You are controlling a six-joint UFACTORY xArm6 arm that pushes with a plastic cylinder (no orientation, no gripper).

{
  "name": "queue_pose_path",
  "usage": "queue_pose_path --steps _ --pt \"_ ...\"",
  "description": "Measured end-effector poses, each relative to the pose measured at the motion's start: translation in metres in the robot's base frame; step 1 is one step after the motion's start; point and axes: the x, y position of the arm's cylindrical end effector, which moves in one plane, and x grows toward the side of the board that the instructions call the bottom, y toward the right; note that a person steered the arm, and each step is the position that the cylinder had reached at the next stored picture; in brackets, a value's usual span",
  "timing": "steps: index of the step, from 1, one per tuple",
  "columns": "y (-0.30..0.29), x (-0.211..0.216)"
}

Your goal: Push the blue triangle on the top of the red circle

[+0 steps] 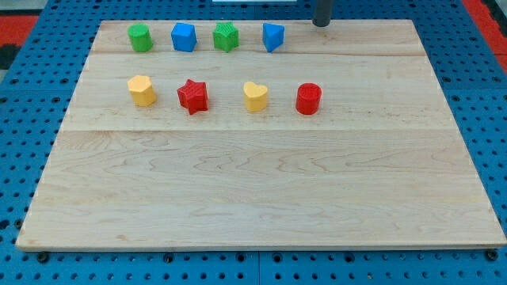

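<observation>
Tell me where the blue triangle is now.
The blue triangle sits at the right end of the top row, beside the green block, up-left of the red circle.

Brightness: we get bright, even overhead light across the wooden board (261, 198).
Shadows: we see only small soft ones hugging the blocks, like under the red circle (308, 99).
Glare: we notice a mild sheen on the pale wood.
Focus: we find it pretty sharp, a bit soft toward the view's top near my tip (321, 23).
</observation>
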Motion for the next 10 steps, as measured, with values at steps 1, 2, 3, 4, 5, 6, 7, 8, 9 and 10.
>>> queue_pose_path --steps 1,2,3,4,5,6,7,8,9,10 --pt "0.0 0.0" --pt "0.0 -0.002" --pt "0.0 -0.002" --pt "-0.001 -0.001" --pt "0.004 -0.002" --pt "0.004 -0.003" --pt "-0.001 -0.002" --pt "-0.021 -0.002" --pt "-0.028 -0.003" --pt "-0.052 -0.002"
